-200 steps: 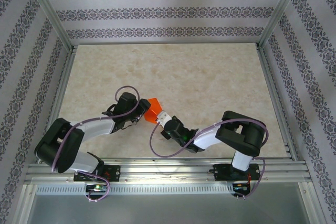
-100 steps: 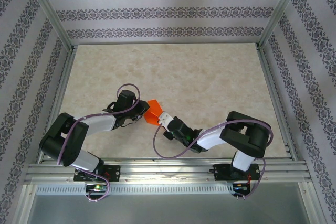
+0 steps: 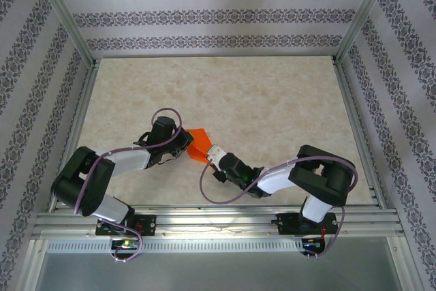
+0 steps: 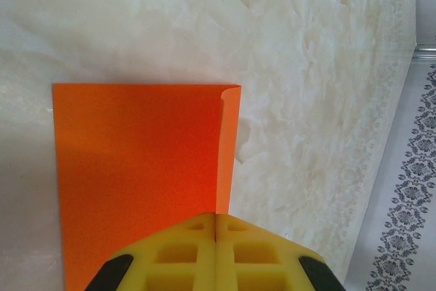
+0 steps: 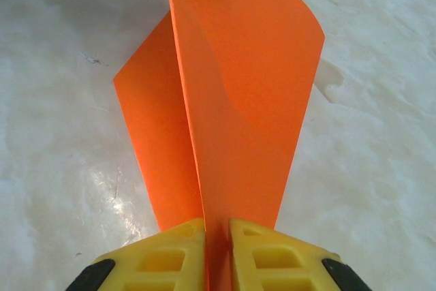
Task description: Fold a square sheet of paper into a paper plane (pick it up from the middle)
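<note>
Starting closest in: the right gripper (image 5: 216, 230) has its yellow jaws a touch apart, and the orange paper (image 5: 245, 66) runs right down into the slot between them. Honestly can't tell from the right wrist view if they're pinching it or just sitting either side of it.

From there the paper stretches away, folded along a sharp crease down the middle. One broad panel faces the camera with a soft dent in it, and a second, narrower panel angles off to the left behind it. It's plain bright orange with no print and crisp corners, and it throws a shadow on the table (image 5: 54, 134).

At the far end of it, the left gripper (image 4: 215, 219) is clenched tight on the paper, jaws meeting with no gap. In the left wrist view the paper looks like a neat rectangle with straight edges. A thin strip along its right side curls over, a shade lighter than the rest.

In the top view the paper is a small orange wedge between the two grippers. It's over the near half of the marbled beige table, a bit left of centre. Past that, patterned wallpaper walls (image 3: 204, 18) close off the back.
</note>
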Robot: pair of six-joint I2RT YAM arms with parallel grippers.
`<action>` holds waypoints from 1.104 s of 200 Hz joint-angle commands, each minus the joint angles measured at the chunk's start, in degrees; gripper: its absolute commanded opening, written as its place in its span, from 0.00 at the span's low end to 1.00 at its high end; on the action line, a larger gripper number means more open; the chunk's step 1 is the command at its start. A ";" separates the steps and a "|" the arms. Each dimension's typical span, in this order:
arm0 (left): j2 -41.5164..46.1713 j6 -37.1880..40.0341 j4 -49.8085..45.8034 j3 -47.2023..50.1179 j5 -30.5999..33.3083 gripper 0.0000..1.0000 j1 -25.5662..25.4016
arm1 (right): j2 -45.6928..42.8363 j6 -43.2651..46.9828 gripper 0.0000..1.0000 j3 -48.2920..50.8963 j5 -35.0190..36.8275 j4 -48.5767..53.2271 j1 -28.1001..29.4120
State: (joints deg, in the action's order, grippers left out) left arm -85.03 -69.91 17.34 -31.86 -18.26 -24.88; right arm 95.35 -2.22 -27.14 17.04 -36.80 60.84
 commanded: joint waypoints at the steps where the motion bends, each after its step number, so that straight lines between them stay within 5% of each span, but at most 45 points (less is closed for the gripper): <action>1: 1.01 -0.59 1.99 -0.06 -0.38 0.04 0.63 | -1.82 -2.98 0.15 0.96 -1.30 1.11 -0.55; 82: 1.44 -1.01 1.64 0.41 -0.14 0.04 0.68 | -1.27 -4.33 0.05 0.66 -2.86 1.14 -0.73; 125: 3.67 -0.73 -0.46 1.24 1.62 0.27 0.71 | -0.15 -7.79 0.01 0.45 -5.37 0.59 -1.89; 142: 5.98 -0.58 -2.14 2.04 3.32 0.34 0.69 | 0.64 -10.44 0.00 0.41 -8.59 -0.19 -3.16; 221: 12.45 0.41 -5.28 3.89 6.58 0.36 0.71 | 2.63 -23.95 0.00 -1.05 -25.97 -1.35 -10.82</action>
State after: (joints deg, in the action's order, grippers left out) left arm -73.45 -70.72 13.85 -28.82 -13.08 -24.73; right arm 96.84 -19.70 -27.05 -0.80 -37.28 52.05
